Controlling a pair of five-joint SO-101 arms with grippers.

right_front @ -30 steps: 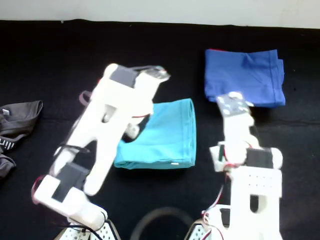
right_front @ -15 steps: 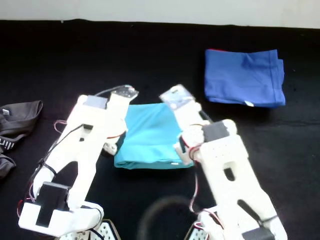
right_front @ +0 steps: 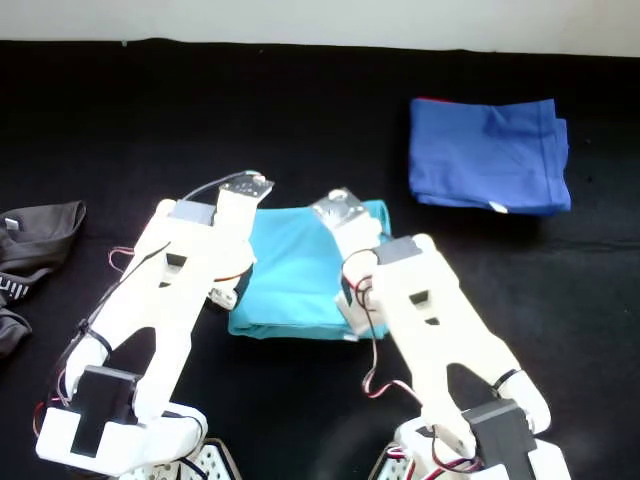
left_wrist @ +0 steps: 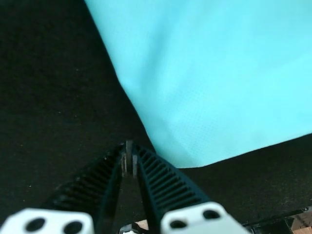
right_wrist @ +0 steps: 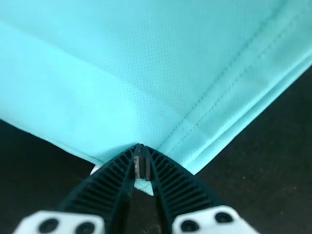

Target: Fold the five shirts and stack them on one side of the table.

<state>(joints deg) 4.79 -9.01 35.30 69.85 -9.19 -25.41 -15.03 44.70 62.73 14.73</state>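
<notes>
High view: shows blue shirt point(right_front: 490, 155) folded at the table's point(right_front: 150, 110) far right, teal shirt point(right_front: 300, 265) folded between both arms, dark garments point(right_front: 40, 235) crumpled at left edge.

Left wrist view: shows left pincer point(left_wrist: 129, 161) pressed together, empty, just beside teal corner.

Right wrist view: shows right pincer point(right_wrist: 140, 163) pressed together at teal hem.

Likely two folded, unstacked; the rest still to do.

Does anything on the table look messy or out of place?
The dark grey garment at the far left of the high view lies crumpled and unfolded, unlike the neatly folded teal shirt and blue shirt.
</notes>
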